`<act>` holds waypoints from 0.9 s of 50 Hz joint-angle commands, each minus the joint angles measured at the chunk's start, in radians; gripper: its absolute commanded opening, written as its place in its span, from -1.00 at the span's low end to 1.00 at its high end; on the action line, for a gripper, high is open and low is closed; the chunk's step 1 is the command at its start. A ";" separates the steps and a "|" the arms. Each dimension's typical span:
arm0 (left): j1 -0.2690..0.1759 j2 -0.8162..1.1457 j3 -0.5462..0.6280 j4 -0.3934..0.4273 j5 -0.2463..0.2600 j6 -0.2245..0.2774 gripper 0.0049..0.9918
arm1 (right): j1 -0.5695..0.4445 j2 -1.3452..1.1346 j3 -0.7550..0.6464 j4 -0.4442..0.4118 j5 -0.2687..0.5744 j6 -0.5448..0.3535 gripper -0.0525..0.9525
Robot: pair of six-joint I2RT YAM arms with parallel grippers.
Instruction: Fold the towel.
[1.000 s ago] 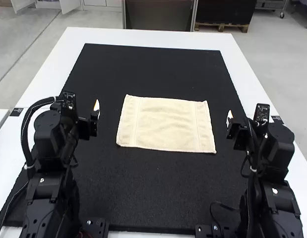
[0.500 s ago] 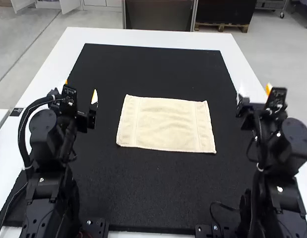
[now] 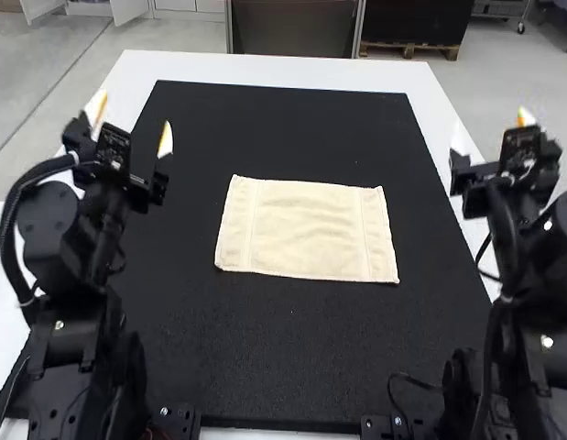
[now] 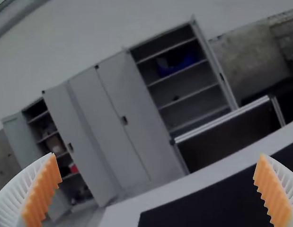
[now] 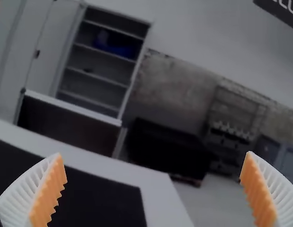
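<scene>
Towel (image 3: 306, 227) lies spread flat near the middle of the black mat (image 3: 292, 353), its long sides running roughly left to right. Cloth is cream; a woven band crosses it near its left end and another near its right end, with shallow ripples between them. Corners lie down on the mat, and the near long side slants slightly, its right end nearer than its left. Mat rests on the white table (image 3: 265, 69), whose surface borders it at the far side. Left gripper (image 3: 134, 119) is at the mat's left edge, farther off than the towel and well apart from it; fingers wide open, nothing between them. Right gripper (image 3: 492, 133) is off to the right, past the mat's right edge in the high view, also apart from the cloth; fingers likewise spread wide, gap empty. Both wrist views give white ribbed fingers with orange pads (image 4: 43, 189), facing each other across a broad gap.
</scene>
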 commanded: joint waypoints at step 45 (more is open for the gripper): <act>0.071 0.969 0.849 -0.370 -0.053 -0.479 0.93 | -0.091 0.956 0.938 -0.404 0.121 0.365 0.91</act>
